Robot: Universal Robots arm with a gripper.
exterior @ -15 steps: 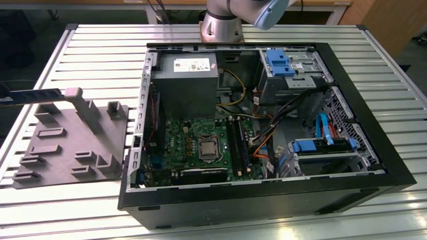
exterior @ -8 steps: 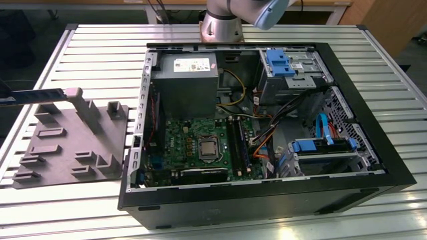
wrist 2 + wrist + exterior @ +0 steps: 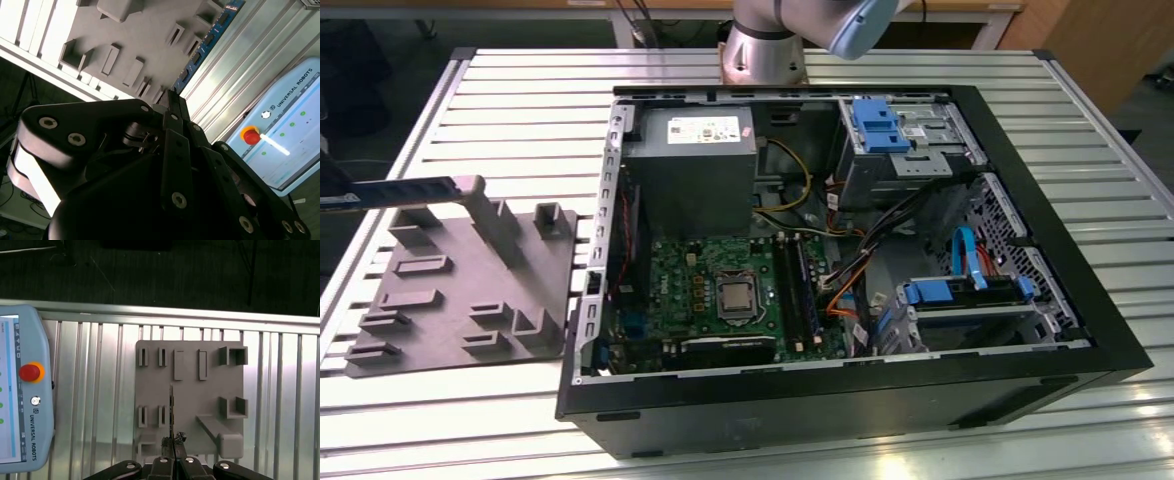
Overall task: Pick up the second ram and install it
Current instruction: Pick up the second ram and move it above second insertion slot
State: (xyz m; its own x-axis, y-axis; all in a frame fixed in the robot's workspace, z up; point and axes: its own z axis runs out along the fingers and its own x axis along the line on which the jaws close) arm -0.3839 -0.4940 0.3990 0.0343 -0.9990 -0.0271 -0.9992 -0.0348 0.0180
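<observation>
Holding the second ram (image 3: pixel 210 42) in the closed gripper (image 3: pixel 172 442) (thin, edge-on grasp) over the grey tray (image 3: pixel 200 397); risks slipping askew, then jamming on insertion.

Arm (image 3: pixel 765 52): a silver-grey metal cylinder in the exterior view, smooth and rounded, with a pale blue cap (image 3: pixel 861 25) on the joint beside it. Gripper (image 3: pixel 173 441): black throughout in both wrist views, built of flat bar links (image 3: pixel 176 165), stacked and hinged, narrowing toward the tip. Round silver screws (image 3: pixel 179 200) sit at the pivots — one or two per link. In the second wrist view a broad, rounded black housing (image 3: pixel 85 130) carries two such screws, and a white band (image 3: pixel 22 167) rings the body behind it.
</observation>
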